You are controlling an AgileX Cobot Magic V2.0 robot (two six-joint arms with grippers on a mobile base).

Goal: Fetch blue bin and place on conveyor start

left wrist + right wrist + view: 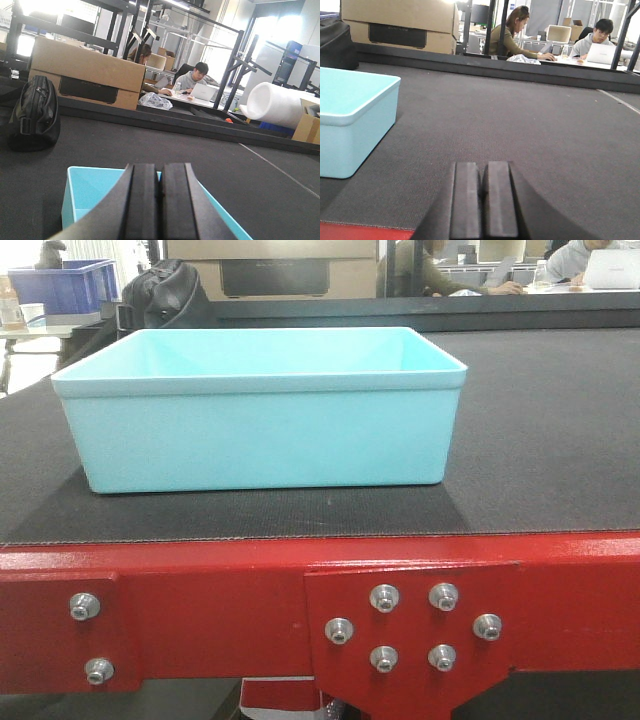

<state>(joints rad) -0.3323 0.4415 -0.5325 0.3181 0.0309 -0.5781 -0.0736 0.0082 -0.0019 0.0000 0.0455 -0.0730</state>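
The blue bin [260, 430] is a pale aqua open tub resting upright on the black belt of the conveyor start [540, 420], just behind the red frame [200, 590] with its silver bolts [410, 625]. Neither gripper shows in the front view. In the left wrist view my left gripper [160, 167] is shut with nothing in it, hovering over the near side of the blue bin [87, 195]. My right gripper [482, 165] is shut and holds nothing, low over the belt [520, 115] by the red edge [360, 232]. The blue bin [350, 120] lies apart to its left.
A black bag [35, 115] and a cardboard box [85, 75] sit at the belt's far side. A dark blue ribbed bin [60, 285] stands beyond at the left. People work at a desk [590, 50] behind the belt. A white roll [280, 102] lies far right.
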